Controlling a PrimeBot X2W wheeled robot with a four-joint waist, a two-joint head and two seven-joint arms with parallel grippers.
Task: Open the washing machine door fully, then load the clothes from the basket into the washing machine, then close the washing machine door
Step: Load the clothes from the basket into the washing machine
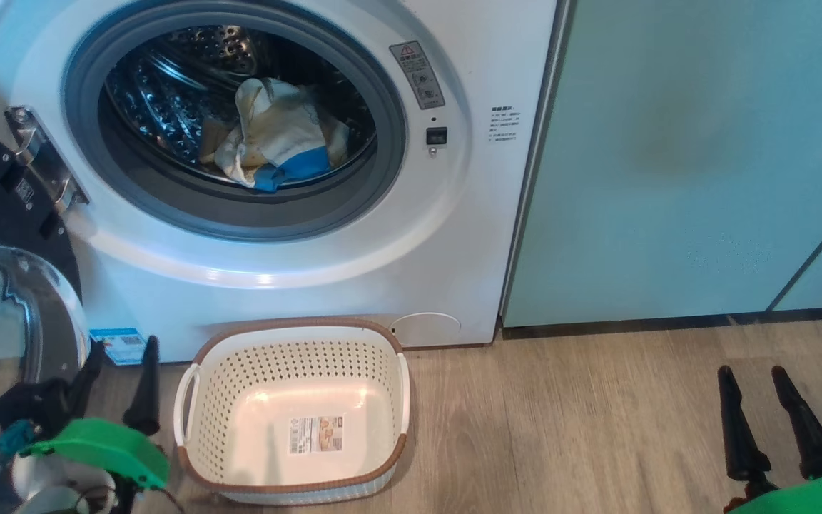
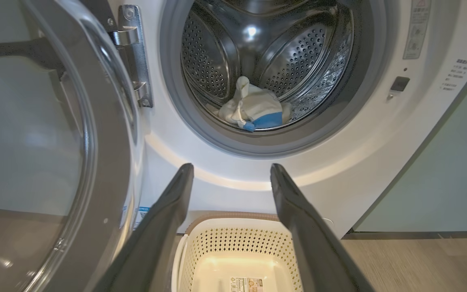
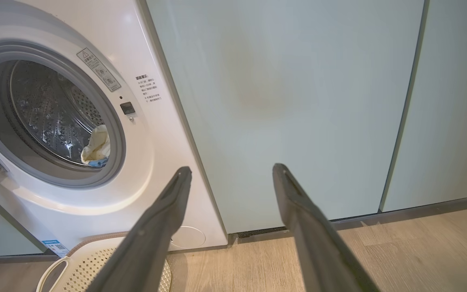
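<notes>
The left gripper (image 2: 230, 172) has its 2 fingers (image 2: 168, 211) spread wide, holding nothing, just left of the basket (image 2: 237, 239). The right gripper (image 3: 231, 172) is wide open too, touching nothing.

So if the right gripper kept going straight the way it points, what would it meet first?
Most likely the pale green cabinet door beside the washing machine: the open right gripper aims at it with nothing between, though the gap is hard to judge.

A home laundry corner is indicated; a white washing machine (image 1: 297, 235) is built in beside pale green cabinets (image 1: 682, 157); wood-look flooring (image 1: 582, 414) is laid.
</notes>
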